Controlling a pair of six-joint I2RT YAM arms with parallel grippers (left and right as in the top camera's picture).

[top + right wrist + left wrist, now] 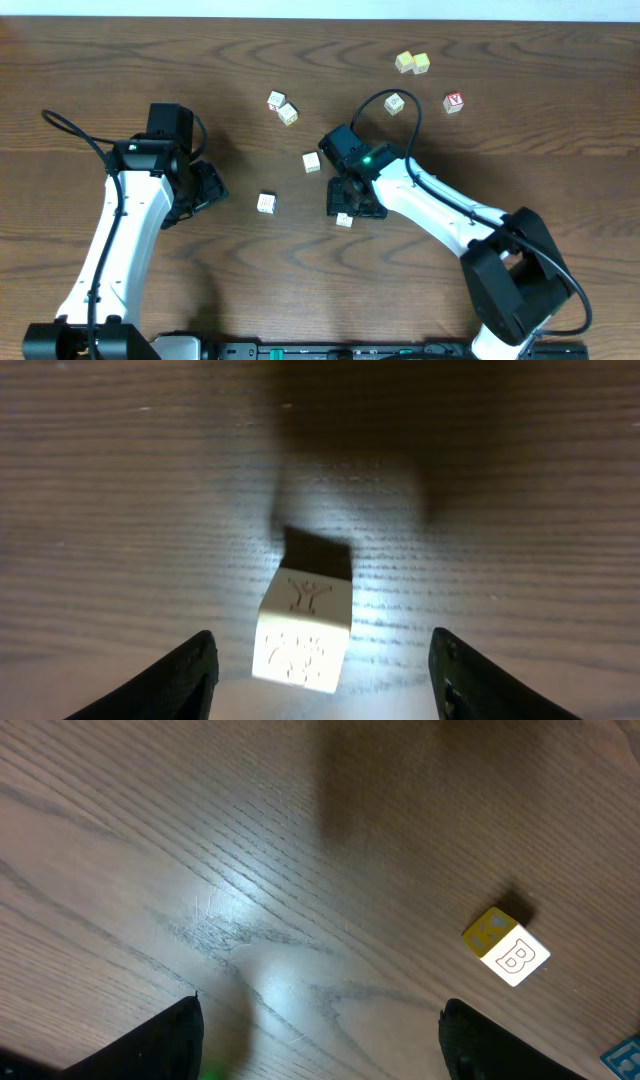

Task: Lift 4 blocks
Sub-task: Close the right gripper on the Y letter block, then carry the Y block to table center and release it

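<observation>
Several whitish blocks lie scattered on the wooden table. One block [303, 630] with faint prints sits between the fingers of my right gripper [322, 650]. The jaws are open, with a gap of bare table on each side of it. From above, this block [344, 219] pokes out under the right gripper [349, 206]. Other whitish blocks lie at the middle [312, 162], front left [266, 203] and farther back [276, 100]. My left gripper [322, 1020] is open over bare wood. A block [510, 952] marked B lies ahead and right of it. In the overhead view the left gripper [207, 188] is left of that block.
Two yellowish cubes [412, 63] sit together at the back right. A cube with a red letter [454, 102] lies right of another pale cube [395, 103]. A yellowish cube [288, 114] touches the far-back whitish one. The right arm's cable loops over the middle.
</observation>
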